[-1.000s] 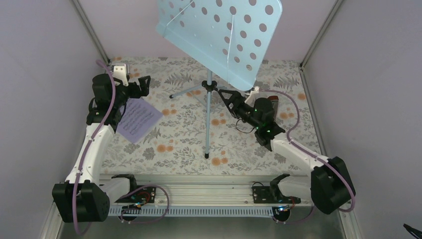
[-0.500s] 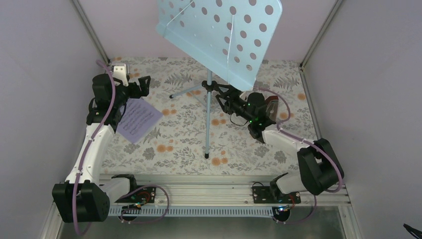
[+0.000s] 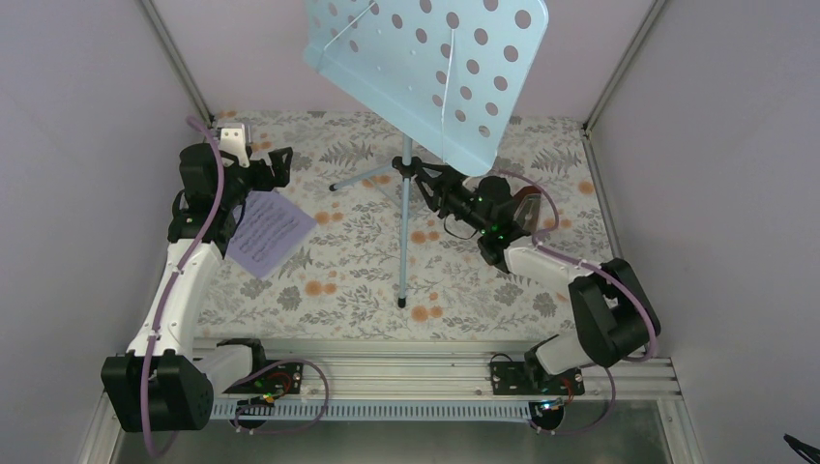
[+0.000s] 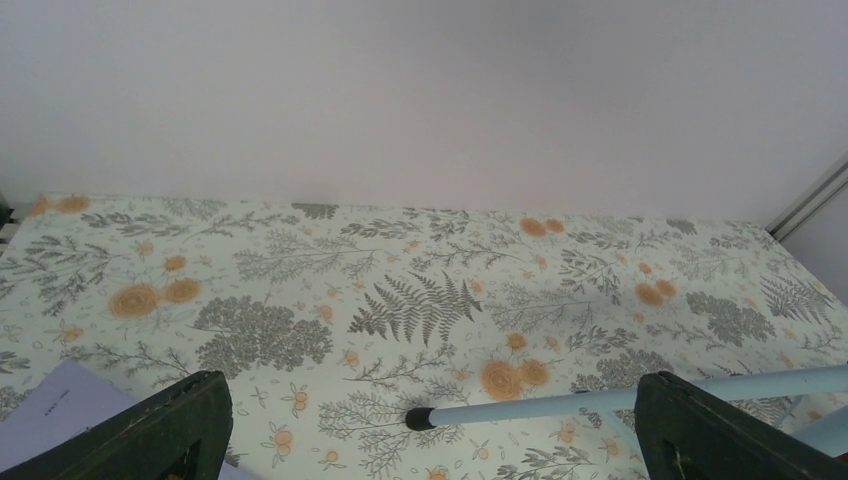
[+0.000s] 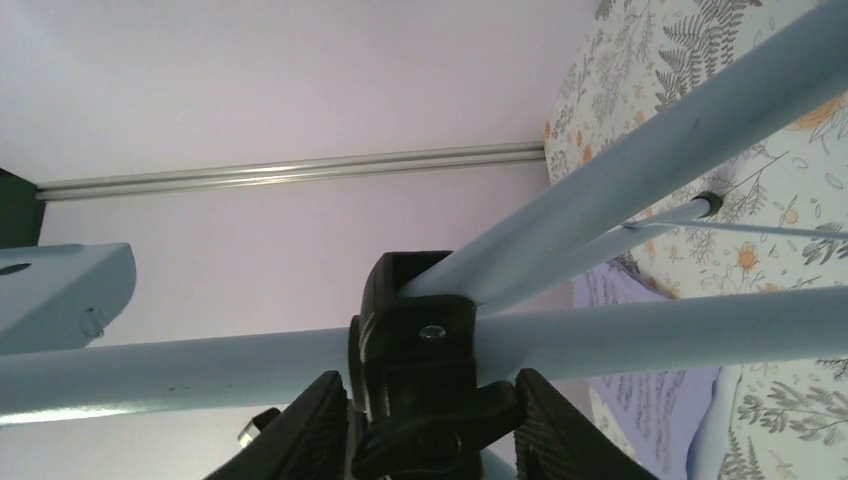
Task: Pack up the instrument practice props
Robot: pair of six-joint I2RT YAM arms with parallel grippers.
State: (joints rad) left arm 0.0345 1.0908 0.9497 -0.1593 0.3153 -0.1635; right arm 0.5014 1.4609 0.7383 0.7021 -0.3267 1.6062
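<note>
Nearest the arm bases, on the floral tabletop (image 3: pixel 338 280), the front leg (image 3: pixel 401 261) of the light-blue music stand (image 3: pixel 435 68) ends in its black foot. To the left of it, a lilac sheet-music page (image 3: pixel 269 232) lies flat beside the left arm. Just beyond the page, the left tool (image 3: pixel 276 162) hangs with its fingers spread wide, holding nothing. Further back at centre, the right tool (image 3: pixel 425 179) is at the black tripod hub (image 5: pixel 420 340), where the legs meet the pole. Its fingers lie close against either side of the hub, but I cannot tell whether they already bite. Above and behind, the hole-dotted plate stands tilted on its pole, so the stand is fully set up. The step in hand looks like taking hold of the hub to fold the stand. The next move calls for a firm, centred grip before any pull, or the stand may tip.
</note>
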